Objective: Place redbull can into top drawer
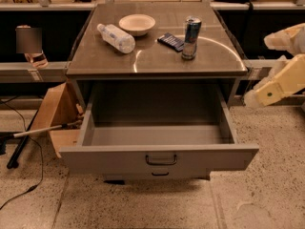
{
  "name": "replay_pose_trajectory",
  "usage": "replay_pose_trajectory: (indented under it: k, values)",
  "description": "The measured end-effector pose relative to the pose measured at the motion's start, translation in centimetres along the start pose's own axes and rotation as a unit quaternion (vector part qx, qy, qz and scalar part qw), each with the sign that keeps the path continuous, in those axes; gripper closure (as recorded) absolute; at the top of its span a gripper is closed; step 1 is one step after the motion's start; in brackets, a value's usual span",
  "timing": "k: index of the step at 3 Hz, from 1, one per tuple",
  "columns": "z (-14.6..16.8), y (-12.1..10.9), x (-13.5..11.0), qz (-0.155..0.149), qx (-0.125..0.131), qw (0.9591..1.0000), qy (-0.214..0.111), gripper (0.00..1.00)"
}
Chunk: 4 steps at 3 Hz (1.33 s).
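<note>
The redbull can (191, 37) stands upright on the right part of the cabinet top (157, 56), blue and silver. The top drawer (159, 159) is pulled fully open below, its grey inside bare, a dark bar handle at the centre of its front. My gripper (258, 69) comes in from the right edge, beside the cabinet's right side, well above the level of the top. Its two cream fingers (274, 86) stand apart with nothing between them. It is well right of the can and touches nothing.
A clear plastic water bottle (116, 37) lies on the left of the top, a white bowl (137, 24) behind it, a dark flat packet (171, 41) next to the can. A lower drawer's small handle (160, 173) shows below. A cardboard box (57, 116) and a stick lie left on the floor.
</note>
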State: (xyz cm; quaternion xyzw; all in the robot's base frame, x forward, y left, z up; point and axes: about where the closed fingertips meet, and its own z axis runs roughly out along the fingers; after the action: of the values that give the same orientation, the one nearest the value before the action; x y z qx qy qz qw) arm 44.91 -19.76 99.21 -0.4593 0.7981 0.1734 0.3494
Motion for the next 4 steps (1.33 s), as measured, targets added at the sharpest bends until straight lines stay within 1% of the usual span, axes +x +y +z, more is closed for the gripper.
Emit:
replay_pose_trajectory:
  k: [1,2,3,4]
  values:
    - [0.7,-0.9,-0.3,0.002,0.016,0.9997,-0.018,0.00]
    - [2.1,-2.4,-1.4,0.001,0.036,0.9987,-0.034,0.00]
    - [3.8,-4.2,-2.4,0.004,0.051,0.9976,-0.046,0.00]
    - [5.4,-6.6,-3.2,0.013,0.078,0.9955,-0.052,0.00]
